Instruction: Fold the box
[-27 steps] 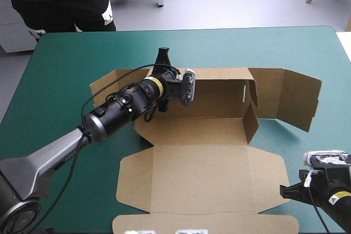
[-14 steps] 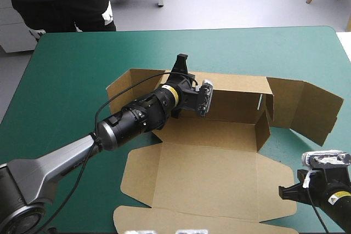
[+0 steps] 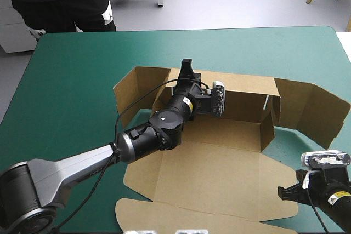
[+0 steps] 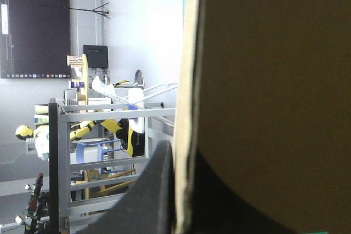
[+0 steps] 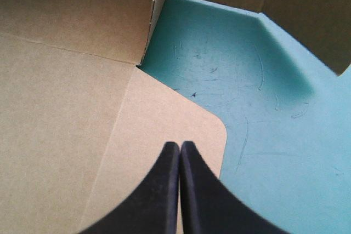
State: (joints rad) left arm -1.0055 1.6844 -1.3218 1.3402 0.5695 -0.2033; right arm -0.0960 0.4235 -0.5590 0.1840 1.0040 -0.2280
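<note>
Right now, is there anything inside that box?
Only the left arm reaches into the box; its claw pinches the back wall. The floor that shows is bare board. The strip under the arm is hidden.

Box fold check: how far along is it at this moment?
Done: the far wall and a short right side wall of the box stand raised. In hand: the left gripper is shut on the far wall's top edge. Left: the right end flap splays outward, the lid lies flat, and the right gripper, shut, holds nothing over a lid corner.
</note>
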